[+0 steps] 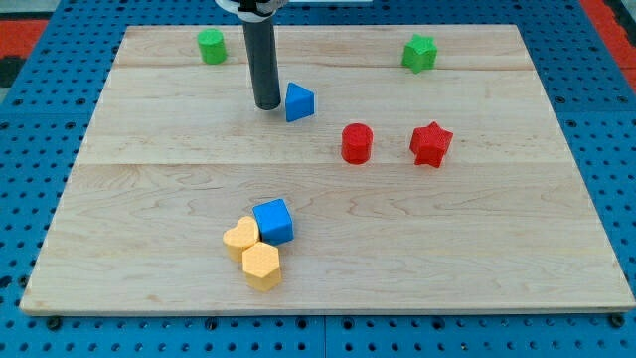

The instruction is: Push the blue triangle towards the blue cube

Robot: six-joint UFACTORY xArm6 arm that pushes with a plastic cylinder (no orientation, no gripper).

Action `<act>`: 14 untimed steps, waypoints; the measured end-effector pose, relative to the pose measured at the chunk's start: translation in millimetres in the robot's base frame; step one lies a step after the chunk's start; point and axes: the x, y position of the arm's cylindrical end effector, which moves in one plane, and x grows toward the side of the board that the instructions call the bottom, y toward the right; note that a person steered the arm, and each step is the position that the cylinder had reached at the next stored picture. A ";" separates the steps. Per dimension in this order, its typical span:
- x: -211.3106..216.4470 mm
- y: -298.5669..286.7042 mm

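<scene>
Over on the view's left, near the top, sat a green cylinder (pixel 210 46). Our tip (pixel 266 104) was just left of the blue triangle (pixel 298 101), about touching it; no pincer on this rig, just a rod. Well below, the blue cube (pixel 273 221) touched a yellow heart (pixel 239 238) and yellow hexagon (pixel 262 265). Further right: red cylinder (pixel 356 143), red star (pixel 430 143), green star (pixel 419 52). We figured most of the push was left.

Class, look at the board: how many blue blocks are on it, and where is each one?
2. The blue triangle sits near the view's top, just right of my tip. The blue cube sits lower down, touching the two yellow blocks. None seems hidden.
</scene>
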 end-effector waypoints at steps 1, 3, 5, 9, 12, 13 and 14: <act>-33.7 -0.1; -72.4 5.2; -20.5 32.7; 53.4 36.7; 55.2 -56.0; 46.8 -64.1; 22.7 -63.9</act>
